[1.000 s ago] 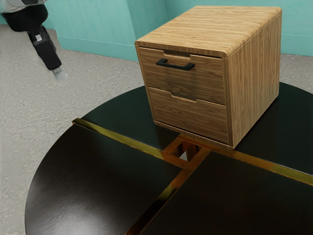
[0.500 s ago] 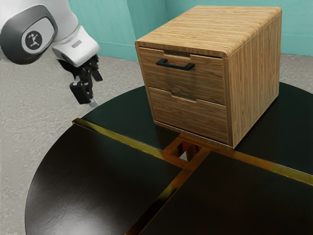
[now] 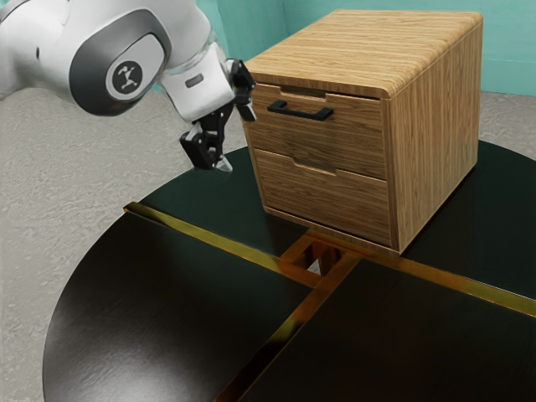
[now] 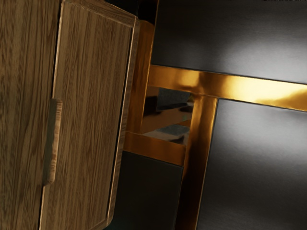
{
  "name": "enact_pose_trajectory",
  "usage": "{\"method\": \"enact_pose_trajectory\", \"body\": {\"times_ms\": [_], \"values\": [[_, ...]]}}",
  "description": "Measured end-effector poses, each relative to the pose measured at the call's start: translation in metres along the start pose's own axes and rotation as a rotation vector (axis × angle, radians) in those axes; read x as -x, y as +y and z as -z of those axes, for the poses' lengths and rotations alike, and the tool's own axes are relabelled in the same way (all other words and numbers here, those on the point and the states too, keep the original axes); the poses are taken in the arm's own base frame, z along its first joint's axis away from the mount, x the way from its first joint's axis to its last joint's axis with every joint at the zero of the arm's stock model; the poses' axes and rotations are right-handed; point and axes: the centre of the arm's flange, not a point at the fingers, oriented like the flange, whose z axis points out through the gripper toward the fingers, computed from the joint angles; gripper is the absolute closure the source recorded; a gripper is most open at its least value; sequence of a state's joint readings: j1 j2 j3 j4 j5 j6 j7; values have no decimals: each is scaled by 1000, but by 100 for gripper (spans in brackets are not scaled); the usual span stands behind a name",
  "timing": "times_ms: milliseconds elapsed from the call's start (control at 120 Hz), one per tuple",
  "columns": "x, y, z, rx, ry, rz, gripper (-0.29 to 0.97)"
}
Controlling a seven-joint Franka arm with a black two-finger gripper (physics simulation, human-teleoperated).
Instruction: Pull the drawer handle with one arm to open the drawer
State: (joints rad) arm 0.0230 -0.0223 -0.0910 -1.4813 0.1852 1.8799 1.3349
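Black table point(image 3: 167, 318) | gripper point(image 3: 211, 161) beside cabinet point(image 3: 435, 126), empty, opening unreadable | raise to handle point(image 3: 300, 110), straddle it squarely, pull straight out

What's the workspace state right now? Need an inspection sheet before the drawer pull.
Surface: round black table with gold inlay strips crossing at a square opening.
Job's things: light wooden two-drawer cabinet stands on the table; upper drawer looks shut, its black bar handle untouched; lower drawer also looks shut.
Clutter: nothing seen.
Grippers: black gripper hangs at the exterior view's left of the cabinet, below the handle and apart from it.
Cables: nothing seen.
Surroundings: grey speckled floor, teal wall.
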Motion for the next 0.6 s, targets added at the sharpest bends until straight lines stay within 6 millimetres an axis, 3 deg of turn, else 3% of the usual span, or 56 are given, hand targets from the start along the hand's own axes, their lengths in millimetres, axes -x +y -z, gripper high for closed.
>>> {"method": "enact_pose_trajectory", "body": {"times_ms": [117, 250, 492, 600], "values": [[-10, -11, 14, -56, 7, -47, 2], [-25, -29, 1, -76, 23, -96, 2], [-17, -44, -39, -75, 12, -125, 2], [-22, -47, -43, -91, 18, -146, 2]]}}
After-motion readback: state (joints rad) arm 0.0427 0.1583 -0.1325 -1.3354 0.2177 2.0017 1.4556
